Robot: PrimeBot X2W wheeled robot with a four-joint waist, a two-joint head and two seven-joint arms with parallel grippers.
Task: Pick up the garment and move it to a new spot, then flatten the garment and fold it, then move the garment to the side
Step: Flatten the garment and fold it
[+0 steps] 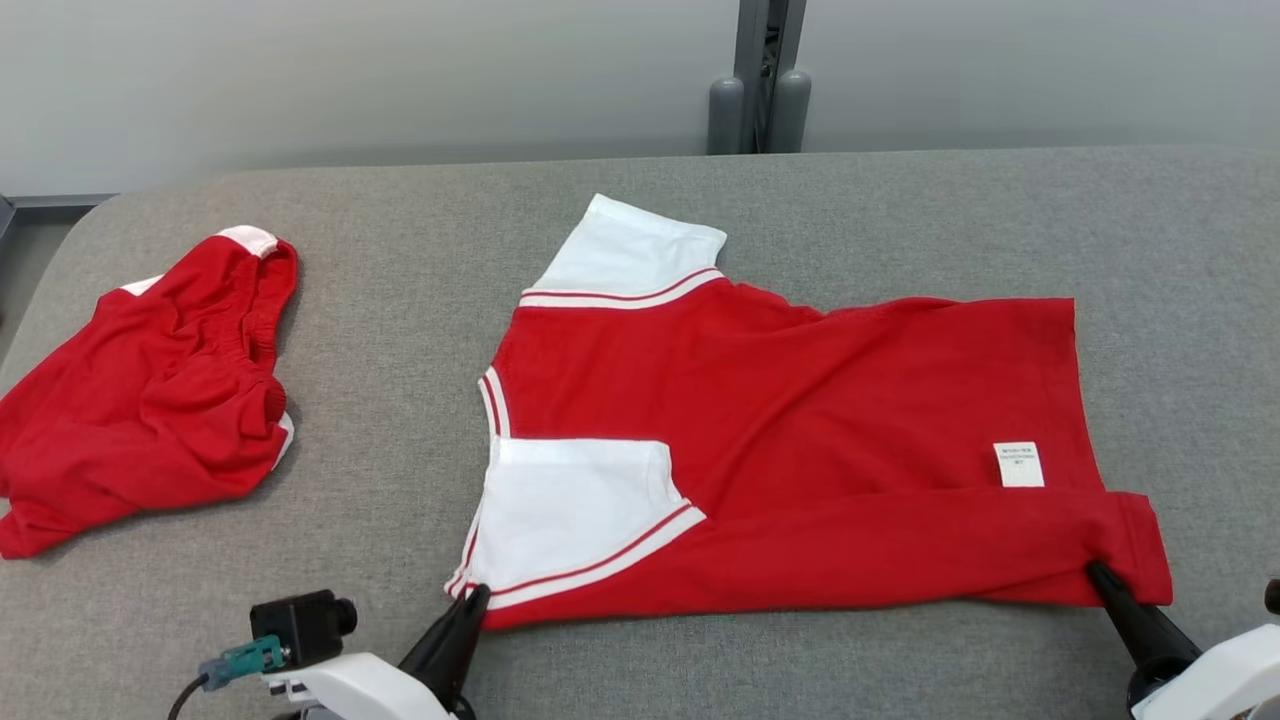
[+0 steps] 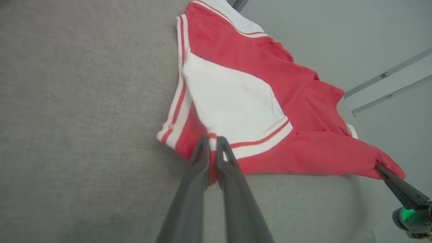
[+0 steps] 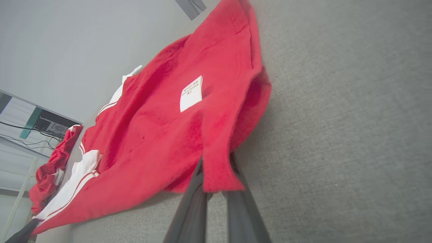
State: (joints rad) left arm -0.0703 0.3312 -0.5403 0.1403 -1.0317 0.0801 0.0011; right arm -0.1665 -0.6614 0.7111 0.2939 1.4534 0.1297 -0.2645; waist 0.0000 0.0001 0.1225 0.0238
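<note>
At the bottom edge of the head view, the left gripper (image 2: 212,138) has its two dark fingers pressed together on the near hem of the short-sleeved red jersey shirt with white sleeves (image 1: 800,440), pinching cloth just below the near white sleeve (image 1: 570,510). At the lower right, the right gripper (image 1: 1097,572) is likewise clamped on the shirt's bottom corner, and a flap of red fabric drapes over its fingers in the right wrist view.

The shirt lies across the middle of the frame on the grey fabric-covered table (image 1: 400,300), mostly flat, its near edge already doubled over and a small white label (image 1: 1018,464) showing at the right. Further back its second white sleeve (image 1: 630,250) juts toward the top of the frame. A crumpled pair of red shorts (image 1: 150,400) sits well apart at the left, and a grey post (image 1: 760,75) stands against the wall at the top.

Both holds look shallow, right at the cloth's edge. If the arms lift or pull unevenly, a corner could slip free, or only one layer could come up and leave the fold skewed. The coarse table cover may drag on the fabric and bunch it, and the loose near sleeve could flop out.
</note>
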